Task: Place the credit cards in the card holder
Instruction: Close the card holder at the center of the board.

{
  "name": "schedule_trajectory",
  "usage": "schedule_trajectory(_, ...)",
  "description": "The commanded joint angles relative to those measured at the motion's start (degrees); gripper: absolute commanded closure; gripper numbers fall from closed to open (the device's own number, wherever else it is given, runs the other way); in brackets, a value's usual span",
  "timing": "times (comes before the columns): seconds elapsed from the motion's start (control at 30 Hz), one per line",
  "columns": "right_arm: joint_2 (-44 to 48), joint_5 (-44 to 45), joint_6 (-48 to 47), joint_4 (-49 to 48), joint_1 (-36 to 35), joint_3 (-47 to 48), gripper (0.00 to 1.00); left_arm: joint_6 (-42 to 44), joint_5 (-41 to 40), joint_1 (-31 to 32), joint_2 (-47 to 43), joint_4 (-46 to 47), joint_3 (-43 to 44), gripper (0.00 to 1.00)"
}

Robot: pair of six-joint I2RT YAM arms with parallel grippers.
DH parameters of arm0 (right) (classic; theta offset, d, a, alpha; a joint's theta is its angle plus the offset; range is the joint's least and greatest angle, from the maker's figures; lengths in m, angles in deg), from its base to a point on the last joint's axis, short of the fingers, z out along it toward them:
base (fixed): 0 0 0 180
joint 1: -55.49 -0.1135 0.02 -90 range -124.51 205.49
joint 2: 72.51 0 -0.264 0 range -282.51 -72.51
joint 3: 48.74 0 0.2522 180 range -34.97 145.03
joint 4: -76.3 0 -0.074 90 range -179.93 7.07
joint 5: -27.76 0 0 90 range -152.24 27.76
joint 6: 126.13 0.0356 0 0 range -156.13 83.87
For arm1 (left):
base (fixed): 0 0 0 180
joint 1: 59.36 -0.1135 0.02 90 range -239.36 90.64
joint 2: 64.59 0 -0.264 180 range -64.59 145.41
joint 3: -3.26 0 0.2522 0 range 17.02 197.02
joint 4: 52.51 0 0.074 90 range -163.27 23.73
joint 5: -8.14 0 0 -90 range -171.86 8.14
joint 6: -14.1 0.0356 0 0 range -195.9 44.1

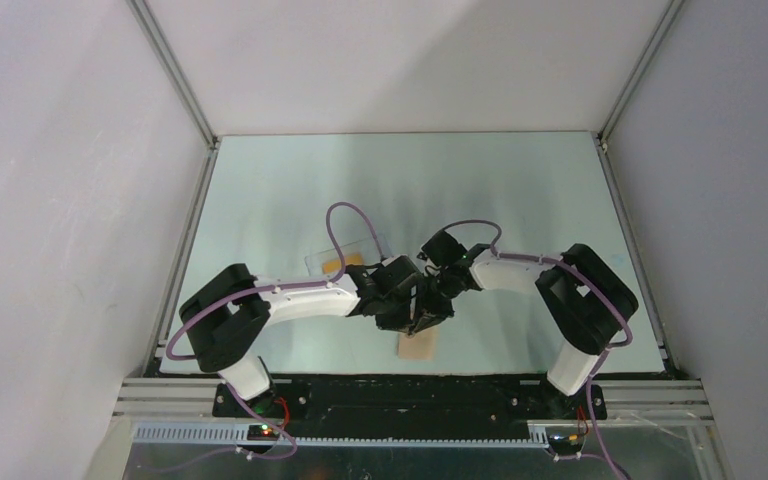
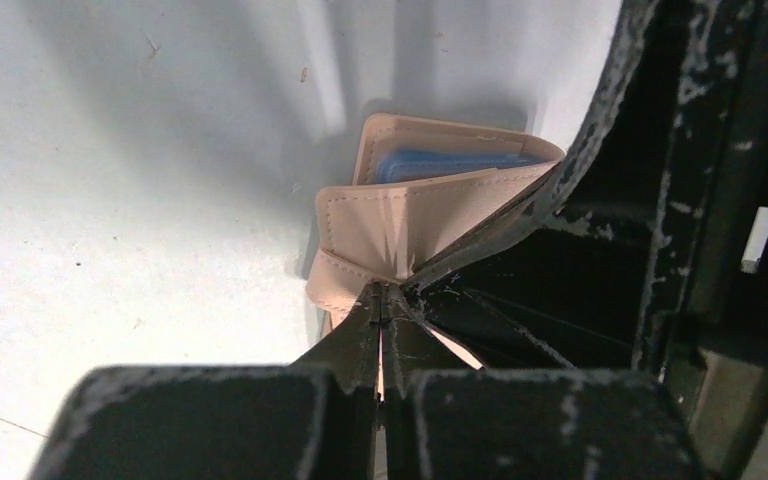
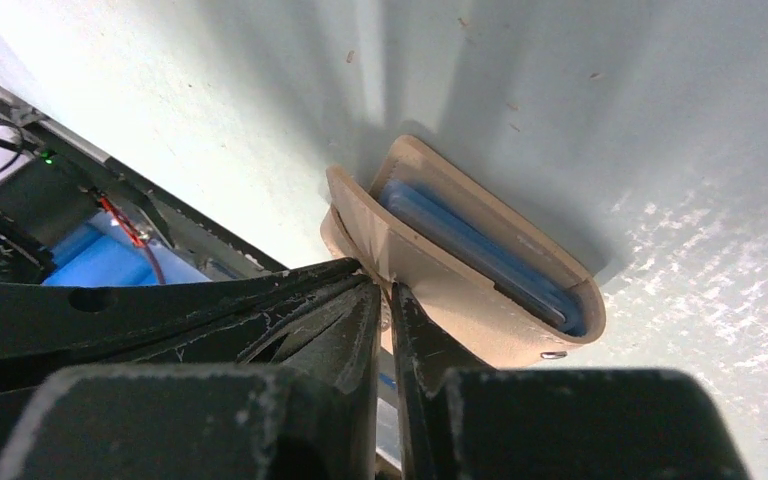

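The tan card holder lies near the table's front edge, half hidden under both grippers. In the left wrist view the card holder is partly open, with blue pockets showing inside. My left gripper is shut on the edge of its upper flap. My right gripper is shut on the same flap of the card holder, right beside the left one. Both grippers meet above it in the top view, left and right. An orange credit card lies behind the left arm.
A clear plastic box sits behind the left arm, and the orange card lies in or under it. The right gripper's finger crosses the left wrist view. The table's front rail lies just in front of the card holder.
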Motion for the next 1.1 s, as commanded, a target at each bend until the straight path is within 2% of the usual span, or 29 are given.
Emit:
schedule_trajectory(0.0,-2.84,10.24,-4.03,1.38,-4.03,-1.23,0.88,-2.01,2.29,1.18,0.35,3.00,2.13,1.00)
schedule_trajectory(0.1,-2.91,11.85,-4.60,1.80,-5.20,-1.23,0.91,-2.58,2.43,1.12,0.34,3.07,2.09,1.00)
schedule_trajectory(0.2,-3.42,14.11,-5.04,2.48,-5.97,-1.23,1.00,-3.40,2.26,1.11,0.06,3.13,2.17,1.00)
schedule_trajectory(0.4,-6.79,16.98,-5.92,3.64,-6.75,-1.27,1.00,-4.45,1.59,0.67,-1.97,3.34,1.66,0.99)
schedule_trajectory(0.63,-6.09,16.74,-5.55,3.43,-7.01,-1.23,1.00,-4.89,0.87,0.37,-6.56,3.24,-0.39,0.99)
schedule_trajectory(1.07,-6.63,15.35,-5.01,2.91,-6.83,-1.24,1.00,-7.22,-1.41,1.46,-6.59,1.48,-4.62,1.00)
